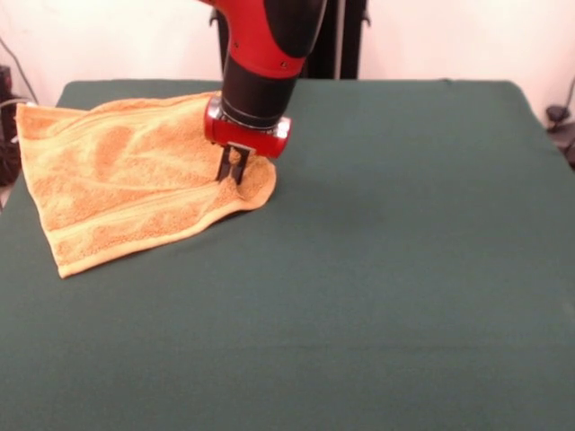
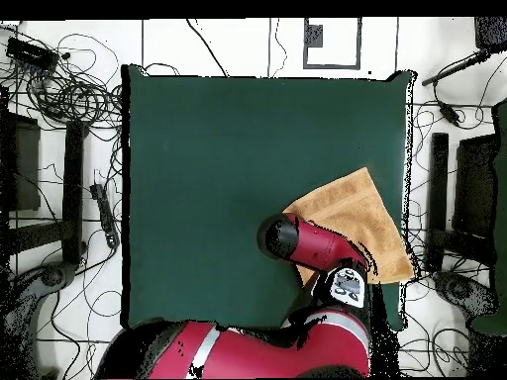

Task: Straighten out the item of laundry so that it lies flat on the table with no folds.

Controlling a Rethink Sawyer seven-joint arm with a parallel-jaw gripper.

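The item of laundry (image 1: pixel 126 180), a golden-orange terry towel, lies at the left rear of the dark green table (image 1: pixel 404 269). It is rumpled, with soft ridges across it and a curled right end. Its far left corner reaches past the table's edge. My gripper (image 1: pixel 234 171) points straight down at the towel's right end, its two dark fingers shut on a small pinch of the cloth. In the overhead view the towel (image 2: pixel 356 218) lies near the table's (image 2: pixel 228 158) right edge, and my arm (image 2: pixel 307 245) covers the gripper and the towel's nearest corner.
Green cloth stretches wide to the right and front of the towel in the front view. In the overhead view, tangled cables (image 2: pixel 69 89) and dark stands (image 2: pixel 436 198) lie on the floor along both sides of the table.
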